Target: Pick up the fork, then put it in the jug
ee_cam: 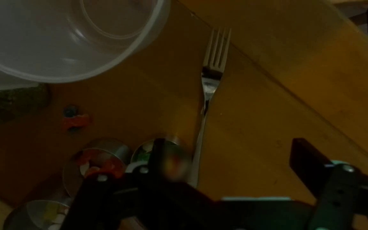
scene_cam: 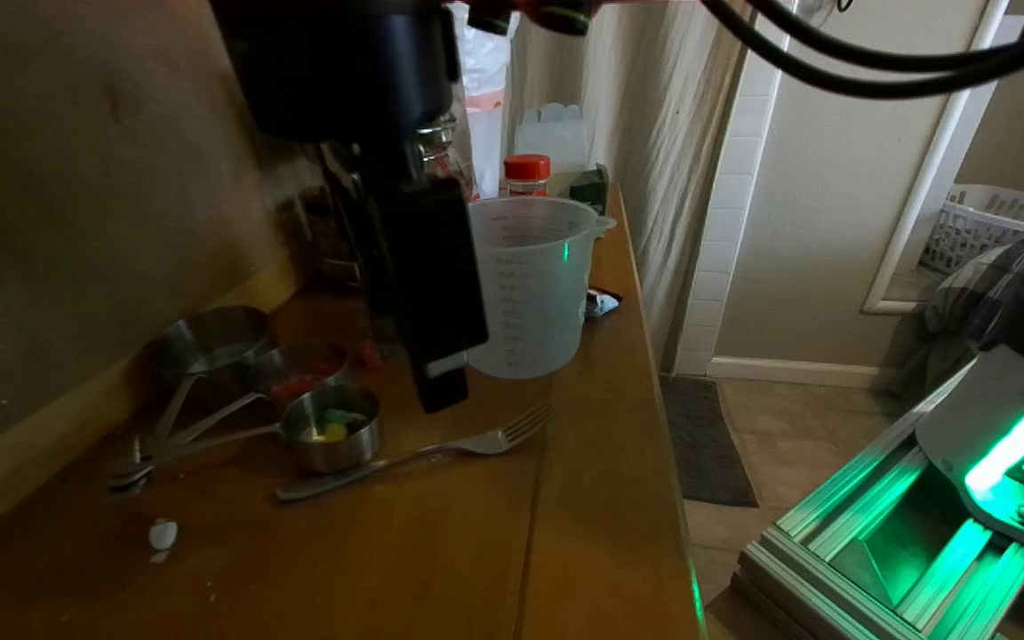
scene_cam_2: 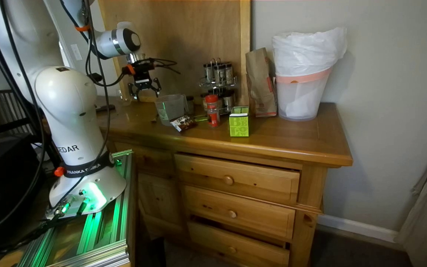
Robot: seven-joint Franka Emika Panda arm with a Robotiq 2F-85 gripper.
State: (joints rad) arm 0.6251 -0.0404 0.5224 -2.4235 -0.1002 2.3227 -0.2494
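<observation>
The silvery fork (scene_cam: 476,442) lies flat on the wooden top, and its handle passes close to the smallest measuring cup. In the wrist view the fork (ee_cam: 210,84) points its tines up the picture, and its handle end runs beside the left finger. The whitish jug (scene_cam: 525,293) stands upright just beyond the tines; it also shows in the wrist view (ee_cam: 107,68) and in an exterior view (scene_cam_2: 171,107). My gripper (ee_cam: 228,142) is open and empty above the top, and it also shows open in an exterior view (scene_cam_2: 146,95). The fork is hidden there.
Metal measuring cups (scene_cam: 332,431) with coloured bits inside sit beside the fork, near the back wall. A snack wrapper (scene_cam_2: 183,123), a red-capped bottle (scene_cam_2: 212,111), a green box (scene_cam_2: 239,122) and a spice rack (scene_cam_2: 219,79) stand past the jug. The top's edge (scene_cam: 668,444) is near.
</observation>
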